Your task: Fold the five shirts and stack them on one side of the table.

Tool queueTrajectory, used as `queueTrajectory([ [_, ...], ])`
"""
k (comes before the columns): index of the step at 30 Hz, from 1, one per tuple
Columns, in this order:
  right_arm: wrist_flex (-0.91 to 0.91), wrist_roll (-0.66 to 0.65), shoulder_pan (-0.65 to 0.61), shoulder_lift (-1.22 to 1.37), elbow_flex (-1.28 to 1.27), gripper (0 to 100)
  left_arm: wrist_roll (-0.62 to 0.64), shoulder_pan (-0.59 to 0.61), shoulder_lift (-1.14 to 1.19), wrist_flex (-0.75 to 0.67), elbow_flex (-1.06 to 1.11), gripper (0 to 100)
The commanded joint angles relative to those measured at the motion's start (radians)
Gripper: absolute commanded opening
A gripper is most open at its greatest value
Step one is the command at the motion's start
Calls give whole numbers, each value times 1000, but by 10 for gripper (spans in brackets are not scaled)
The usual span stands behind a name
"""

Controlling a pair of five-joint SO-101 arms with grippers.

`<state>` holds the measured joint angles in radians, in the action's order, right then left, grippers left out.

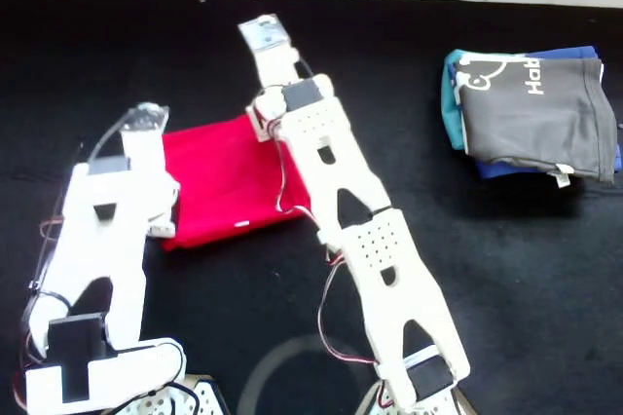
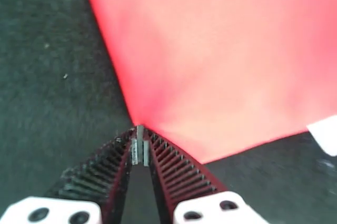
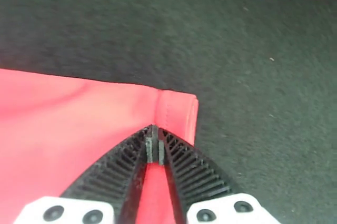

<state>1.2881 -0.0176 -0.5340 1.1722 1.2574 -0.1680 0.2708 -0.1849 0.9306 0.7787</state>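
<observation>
Folding the red shirt [image 1: 224,176], lying between the arms, well apart from the folded stack [image 1: 535,118]. Clenched, seemingly pinching one of its corners, with right gripper; left gripper [image 2: 140,145] shut, empty, by another. Next: lift both corners together, evenly, once both are held.

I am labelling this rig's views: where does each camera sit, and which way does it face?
High view: fixed above, looking down on the table; the left arm and right arm show, plus the red shirt and a stack of folded shirts.
Left wrist view: on the left wrist, looking along the left gripper, shut by a shirt corner.
Right wrist view: on the right wrist, along the right gripper, shut on another corner.
Shared: all see the red shirt.
</observation>
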Motion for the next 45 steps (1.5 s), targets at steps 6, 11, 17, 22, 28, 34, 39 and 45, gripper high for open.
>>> queueTrajectory([
  [6, 5, -5, 61, 19, 56, 9, -44, 38, 39, -120, 73, 8],
  [11, 50, -5, 56, -19, 133, 9, -40, 41, 18, -114, 59, 8],
  [17, 277, -5, 56, -87, 282, 9, -38, 41, -199, 41, 27, 8],
  [22, 453, 0, 47, -131, 352, 156, -43, 41, -435, 130, 36, 9],
  [28, 475, 75, -35, -137, 283, 344, -44, 42, -521, 153, 38, 9],
  [34, 473, 272, -130, -140, 134, 406, -44, 91, -521, 153, 38, 9],
  [39, 470, 284, -163, -134, 71, 416, -44, 114, -519, 152, 54, 9],
  [45, 398, 278, -166, -97, 58, 414, -44, 116, -519, 64, 162, 9],
])
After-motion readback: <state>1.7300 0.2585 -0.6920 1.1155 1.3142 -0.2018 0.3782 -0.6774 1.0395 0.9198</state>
